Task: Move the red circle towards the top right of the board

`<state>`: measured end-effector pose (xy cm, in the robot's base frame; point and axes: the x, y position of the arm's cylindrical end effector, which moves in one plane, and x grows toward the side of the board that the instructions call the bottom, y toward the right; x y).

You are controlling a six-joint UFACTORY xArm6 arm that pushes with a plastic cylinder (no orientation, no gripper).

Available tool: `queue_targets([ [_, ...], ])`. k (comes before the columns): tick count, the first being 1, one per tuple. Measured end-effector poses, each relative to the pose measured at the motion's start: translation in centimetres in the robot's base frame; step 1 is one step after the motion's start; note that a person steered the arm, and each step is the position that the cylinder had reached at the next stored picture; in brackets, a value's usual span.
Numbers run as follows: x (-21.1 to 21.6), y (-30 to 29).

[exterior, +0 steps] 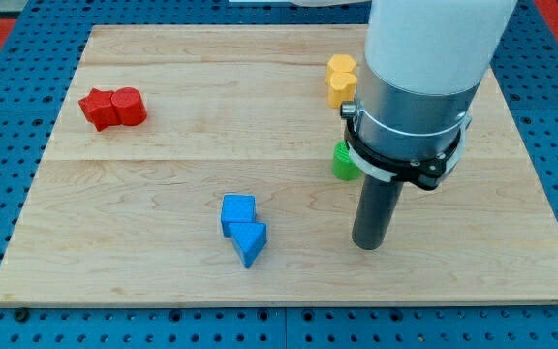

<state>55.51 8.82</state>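
Note:
The red circle lies at the view's upper left of the wooden board, touching a red star-like block on its left. My tip rests on the board at the view's lower right, far from the red circle. A green block sits just up and left of the rod, partly hidden by the arm. Two yellow blocks stand near the view's top, left of the arm.
A blue cube and a blue triangle touch each other at the view's lower middle, left of my tip. The arm's wide white and grey body hides part of the board's right side. A blue pegboard surrounds the board.

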Motion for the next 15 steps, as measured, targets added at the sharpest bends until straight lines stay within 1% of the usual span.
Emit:
queue_targets([
  [4,-0.7,0.6],
  [6,-1.7,-0.5],
  [8,-1.3,-0.5],
  [9,-2.1,-1.9],
  [10,-5.3,-5.5],
  [11,-7.6,-8.2],
  [12,-9.7,-12.4],
  [13,-10.5,-18.7],
  [14,-10.6,-22.9],
  [15,-10.9,-25.8],
])
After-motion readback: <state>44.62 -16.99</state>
